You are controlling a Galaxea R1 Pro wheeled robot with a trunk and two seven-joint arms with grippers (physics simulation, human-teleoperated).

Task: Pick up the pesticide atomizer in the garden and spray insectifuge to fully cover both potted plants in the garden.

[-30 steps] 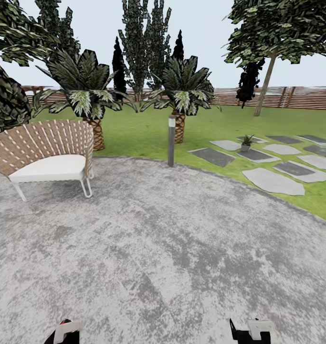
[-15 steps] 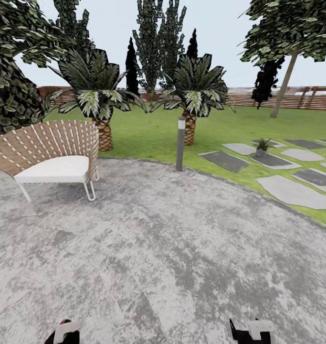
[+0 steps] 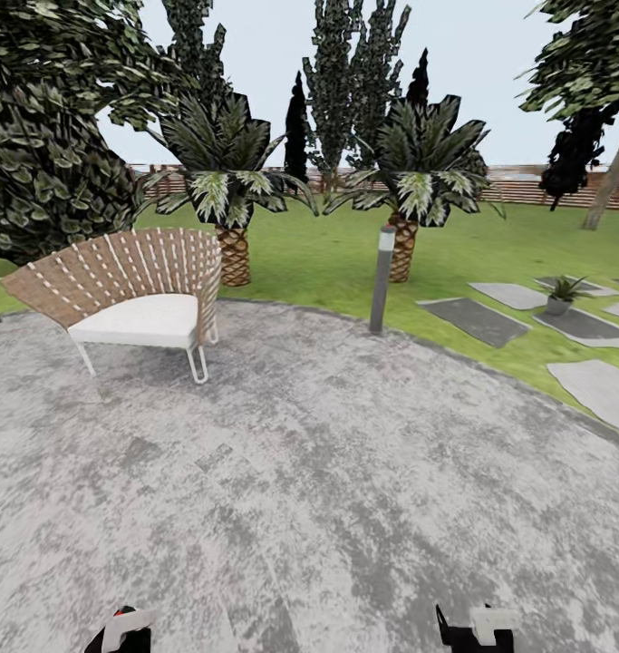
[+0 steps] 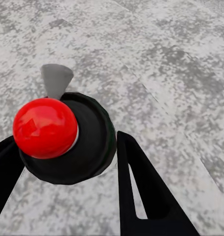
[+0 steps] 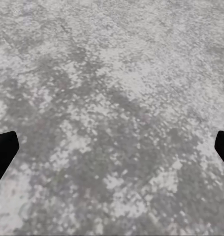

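Our left hand holds the atomizer and our right hand hangs spread wide and empty over the stone patio, one potted plant far ahead beyond our right hand.

Right fingers wide apart, empty.

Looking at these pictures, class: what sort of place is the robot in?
A garden, by the look of it: a green lawn bounded by a slatted wooden fence, a round grey stone patio with a woven chair, and palm trees.
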